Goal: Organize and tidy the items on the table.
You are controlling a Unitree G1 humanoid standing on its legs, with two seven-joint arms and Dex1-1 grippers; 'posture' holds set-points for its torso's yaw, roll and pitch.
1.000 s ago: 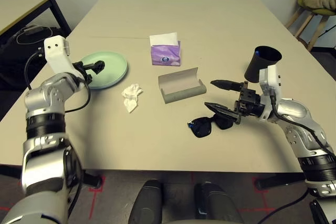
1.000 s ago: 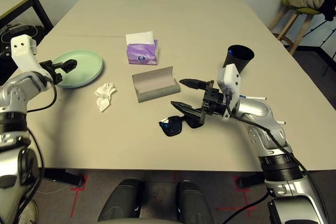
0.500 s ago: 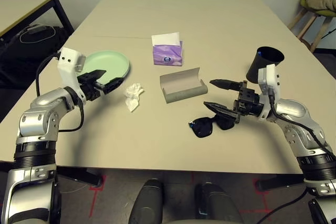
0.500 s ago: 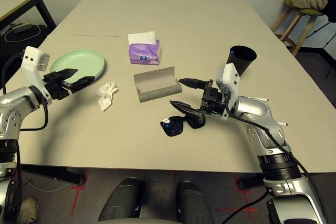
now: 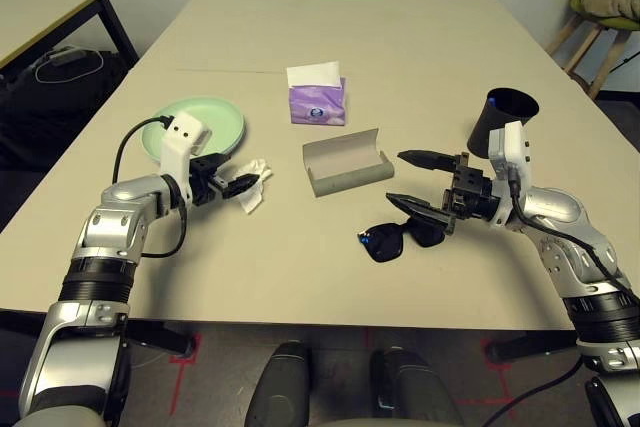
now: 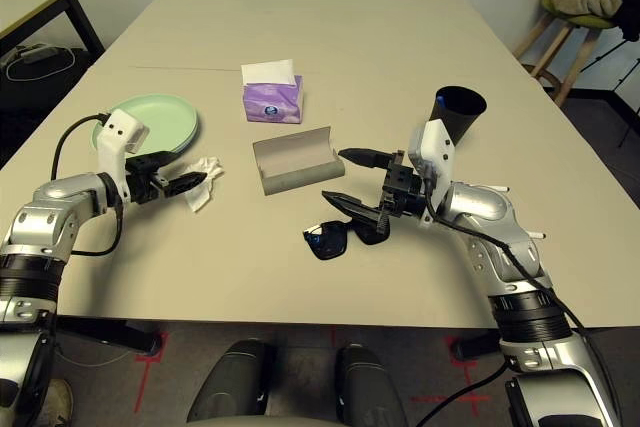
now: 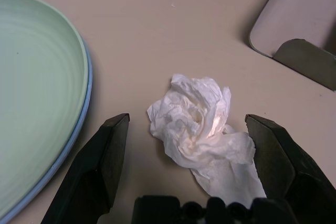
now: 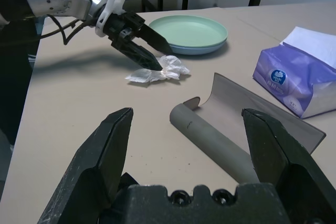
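The large rectangular table (image 5: 330, 37) has a plain light beige top. The left pincer (image 5: 242, 184) is spread wide and points at the crumpled white tissue (image 5: 253, 181), which lies on the bare top toward the table's left edge. In the left wrist view, the tissue (image 7: 202, 129) sits between the two black fingers (image 7: 100, 163), nearer the fingertips than the pincer base. Neither finger presses on it; whether a tip touches the paper cannot be told.

Just beyond the tissue, closer to the left edge, lies the pale green round plate (image 5: 215, 119), stacked on a light blue round plate whose rim (image 7: 86, 100) shows beneath it. The tissue lies near the plates but apart from them.

The grey oblong glasses case (image 5: 347, 161) lies open near the table's middle, between the tissue and the right pincer (image 5: 415, 182). The purple tissue box (image 5: 316, 97) stands behind the case, toward the far edge.

The right pincer is also spread wide, holds nothing, and hangs above the top, pointing toward the case. The black sunglasses (image 5: 395, 239) lie just below it, toward the near edge. The black cup (image 5: 496, 119) stands upright behind the right wrist, toward the right edge.
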